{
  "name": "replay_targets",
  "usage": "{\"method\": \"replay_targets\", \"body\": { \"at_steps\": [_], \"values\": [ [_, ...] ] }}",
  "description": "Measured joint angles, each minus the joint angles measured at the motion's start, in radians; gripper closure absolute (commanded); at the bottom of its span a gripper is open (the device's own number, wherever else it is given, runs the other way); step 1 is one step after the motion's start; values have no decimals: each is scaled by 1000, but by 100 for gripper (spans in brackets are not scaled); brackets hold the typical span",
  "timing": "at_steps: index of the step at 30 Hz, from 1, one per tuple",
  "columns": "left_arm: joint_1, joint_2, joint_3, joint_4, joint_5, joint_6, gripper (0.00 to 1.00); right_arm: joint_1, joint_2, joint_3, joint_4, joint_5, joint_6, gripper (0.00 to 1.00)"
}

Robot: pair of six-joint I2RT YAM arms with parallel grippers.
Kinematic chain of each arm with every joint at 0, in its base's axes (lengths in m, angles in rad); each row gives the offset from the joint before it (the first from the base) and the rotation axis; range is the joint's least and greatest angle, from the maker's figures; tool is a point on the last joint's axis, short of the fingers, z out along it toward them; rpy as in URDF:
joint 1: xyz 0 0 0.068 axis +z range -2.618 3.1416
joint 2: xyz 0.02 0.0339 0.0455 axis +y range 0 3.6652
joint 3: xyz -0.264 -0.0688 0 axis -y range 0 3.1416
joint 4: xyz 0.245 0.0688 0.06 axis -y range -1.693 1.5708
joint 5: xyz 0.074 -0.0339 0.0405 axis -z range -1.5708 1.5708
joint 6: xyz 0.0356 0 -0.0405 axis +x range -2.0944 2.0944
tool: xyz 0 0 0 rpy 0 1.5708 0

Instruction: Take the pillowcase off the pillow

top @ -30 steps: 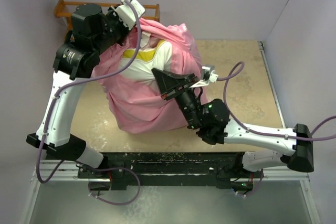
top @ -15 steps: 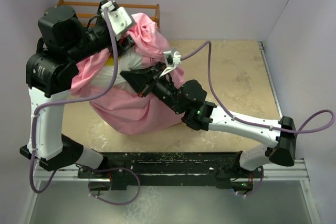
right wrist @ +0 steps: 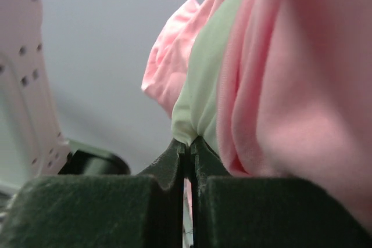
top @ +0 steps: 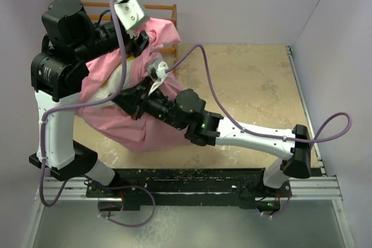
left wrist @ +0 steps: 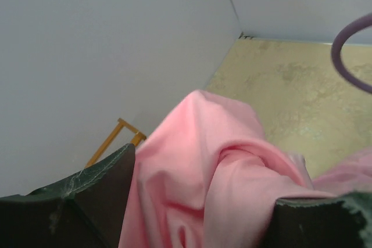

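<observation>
Right wrist view puts my right jaws pressed together, tips meeting, pinching a peak of the cream pillow [right wrist: 197, 103] just above them. The pink pillowcase [right wrist: 290, 85] hangs in folds immediately right of the pinch and curls over beyond it. Through the left wrist camera my left jaws stand apart, with a thick bunch of pillowcase filling the gap from pad [left wrist: 93, 196] to pad. Whether they truly squeeze it I cannot tell.

Over the last second my right arm has swung leftward, and the whole bundle has come with it. A second ago the pillow's yellow band lay bare behind my right jaws. Now, in the top view, I make out only a patch of white and a strip of the yellow above them, and pink wraps the rest. I judge that pillow and cover have travelled together rather than parted, so the stripping is barely advanced. The two grips would need to pull opposite ways.

For room, the side wall [top: 23, 4] is close on the left of both jaws. Beyond my left jaws the wooden rack [left wrist: 113, 140] stands against the walls, so little travel remains there. To the right of my right jaws and farther out, bare bench [top: 256, 85] stretches to the back wall, which looks the better direction to draw the pillow.
</observation>
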Motion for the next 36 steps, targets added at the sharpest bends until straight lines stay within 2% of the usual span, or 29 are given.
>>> {"method": "replay_targets", "body": {
  "at_steps": [6,11,14,16,23,28,30,32,36],
  "values": [
    [0,0,-7,-33,92,-66,50,56,0,-18,6,-78,-51,100],
    [-5,14,-63,-38,47,-77,61,56,-69,-92,14,-150,-87,100],
    [-5,60,-64,-58,1,-100,61,54,-107,-113,10,-201,-110,100],
    [-5,92,-67,-81,-9,-123,58,50,-115,-113,8,-213,-113,100],
    [-10,141,-121,-116,81,-232,58,36,-156,-155,0,-291,-113,100],
    [2,136,-174,-103,37,-229,32,37,-328,-288,-24,-273,-142,100],
    [23,138,-180,-93,-11,-229,13,28,-423,-346,-44,-245,-156,100],
    [45,138,-178,-78,-68,-229,7,4,-504,-404,-52,-226,-156,100],
    [77,137,-159,-63,-118,-233,6,-63,-609,-476,-47,-229,-135,100]
  ]
}}
